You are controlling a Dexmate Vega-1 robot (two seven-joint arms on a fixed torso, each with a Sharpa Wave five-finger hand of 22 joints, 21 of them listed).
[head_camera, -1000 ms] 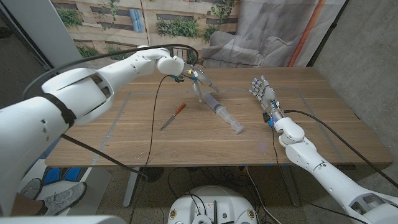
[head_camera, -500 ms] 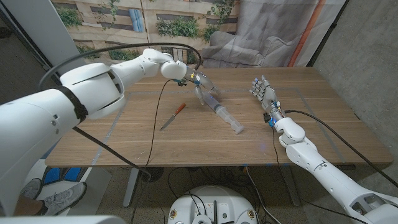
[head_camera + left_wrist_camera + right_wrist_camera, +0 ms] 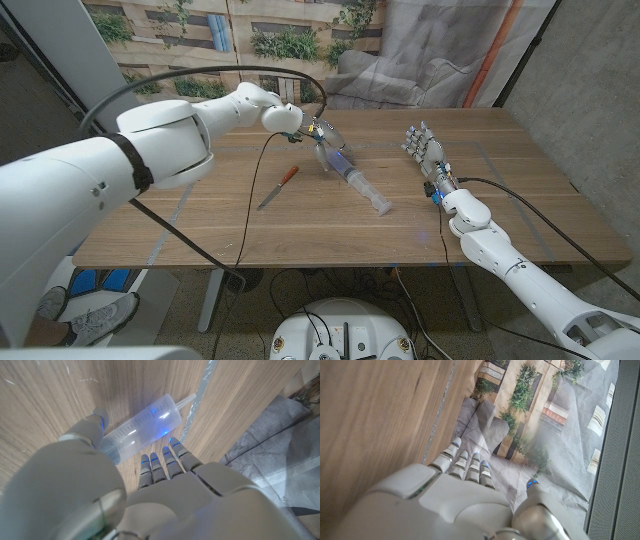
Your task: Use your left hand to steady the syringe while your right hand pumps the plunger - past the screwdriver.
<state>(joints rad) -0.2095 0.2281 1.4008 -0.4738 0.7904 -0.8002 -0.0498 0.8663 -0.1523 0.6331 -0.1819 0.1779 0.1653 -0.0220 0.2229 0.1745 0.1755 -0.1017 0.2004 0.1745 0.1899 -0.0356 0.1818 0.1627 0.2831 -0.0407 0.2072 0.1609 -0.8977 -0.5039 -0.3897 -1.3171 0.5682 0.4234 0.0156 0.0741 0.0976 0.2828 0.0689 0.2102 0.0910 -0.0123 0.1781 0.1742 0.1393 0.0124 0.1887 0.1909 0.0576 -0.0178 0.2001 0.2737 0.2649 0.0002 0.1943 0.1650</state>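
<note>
The syringe [image 3: 356,179] lies on the wooden table [image 3: 200,230] near its middle, set diagonally, with the clear barrel toward the far left and the plunger [image 3: 378,203] extended toward the near right. The left arm reaches in over the far side of the table, and the left hand [image 3: 322,135] is positioned at the barrel end of the syringe. In the left wrist view, the left hand [image 3: 165,485] is above the barrel of the syringe [image 3: 140,427], with the fingers [image 3: 172,457] extended side by side on one side of the barrel and the thumb [image 3: 95,422] on the other side. The fingers and thumb bracket the barrel, but they are still open and do not yet grip it. The screwdriver [image 3: 279,186] lies on the table just to the left of the syringe, apart from it, with its red handle toward the far side and its metal shaft pointing to the near left. The right hand [image 3: 424,148] is well apart from the syringe, on the right side of the table. It holds nothing, and its fingers [image 3: 462,462] are extended and slightly apart, as the right wrist view confirms.
</note>
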